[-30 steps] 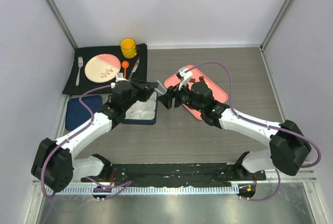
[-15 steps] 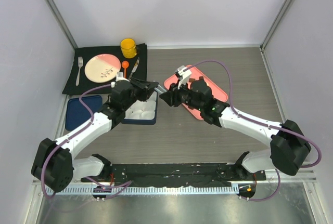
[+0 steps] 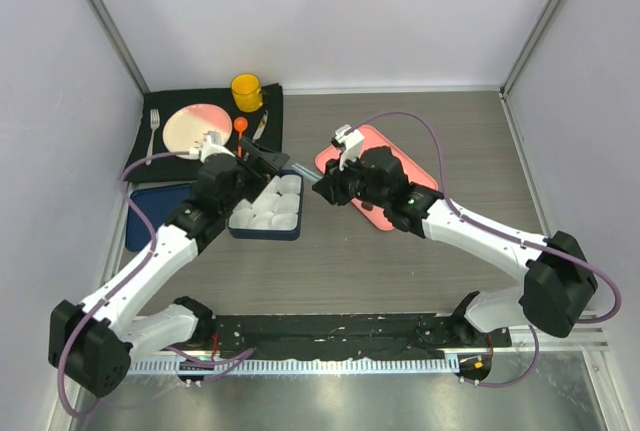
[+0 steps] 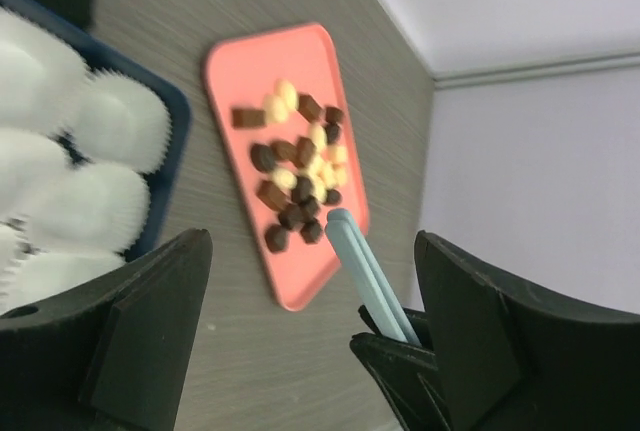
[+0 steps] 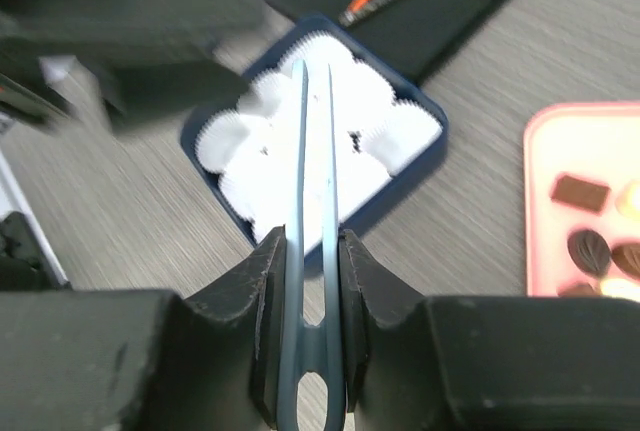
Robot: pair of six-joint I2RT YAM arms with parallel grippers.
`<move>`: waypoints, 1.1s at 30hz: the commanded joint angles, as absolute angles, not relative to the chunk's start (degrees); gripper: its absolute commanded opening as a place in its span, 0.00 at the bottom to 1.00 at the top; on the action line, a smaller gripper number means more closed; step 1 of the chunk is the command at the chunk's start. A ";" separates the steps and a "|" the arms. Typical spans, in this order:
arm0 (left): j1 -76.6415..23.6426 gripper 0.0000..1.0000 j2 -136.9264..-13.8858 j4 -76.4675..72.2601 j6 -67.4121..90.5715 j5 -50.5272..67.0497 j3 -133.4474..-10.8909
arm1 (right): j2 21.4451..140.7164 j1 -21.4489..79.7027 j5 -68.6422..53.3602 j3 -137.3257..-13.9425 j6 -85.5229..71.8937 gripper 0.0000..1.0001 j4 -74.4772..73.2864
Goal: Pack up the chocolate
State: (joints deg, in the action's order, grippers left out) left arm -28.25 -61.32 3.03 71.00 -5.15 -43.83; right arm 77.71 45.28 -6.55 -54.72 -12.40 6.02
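Right gripper (image 5: 312, 247) has its fingers pressed in on a pair of light blue tweezers (image 5: 315, 151), whose two arms are squeezed nearly together. In the right wrist view they run straight up the middle of the frame. Left gripper (image 4: 312, 246) stands wide open and holds nothing, its dark fingers at the lower left and lower right of its own view.

The chocolate (image 4: 295, 176), a loose cluster of dark brown and cream pieces, lies on a pink tray (image 4: 225, 61) at the centre of the left wrist view. In the top view this tray sits right of centre, mostly hidden under the right arm.

Just left of the tray is a dark blue box (image 5: 425, 116) filled with white paper cups (image 4: 120, 121). The tweezer tips lie over these cups in the right wrist view; whether they touch them I cannot tell.

Further out in the top view, a dark blue lid (image 3: 140, 223) lies left of the box. A black mat (image 3: 135, 163) in the upper left carries a plate (image 3: 195, 129), a fork (image 3: 153, 136) and a yellow cup (image 3: 247, 91).
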 commanded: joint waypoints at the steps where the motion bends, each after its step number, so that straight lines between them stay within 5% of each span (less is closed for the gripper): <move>1: -26.98 0.91 -55.73 16.50 50.24 -16.50 -51.23 | 78.40 45.44 -1.94 -58.27 -9.93 0.26 -4.82; 11: -26.81 1.00 -47.99 20.49 21.30 -33.13 -47.04 | 82.44 42.11 7.29 -61.87 -8.62 0.26 -24.07; 33: -27.77 1.00 -46.76 14.77 11.34 -38.32 -42.71 | 97.11 25.75 -4.04 -77.17 7.03 0.23 -39.73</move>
State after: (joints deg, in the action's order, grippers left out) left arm -27.44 -48.07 18.65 12.95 -36.16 -42.70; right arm 95.53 25.50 -0.21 -74.39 4.62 -38.17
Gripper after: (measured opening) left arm 0.995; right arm 0.278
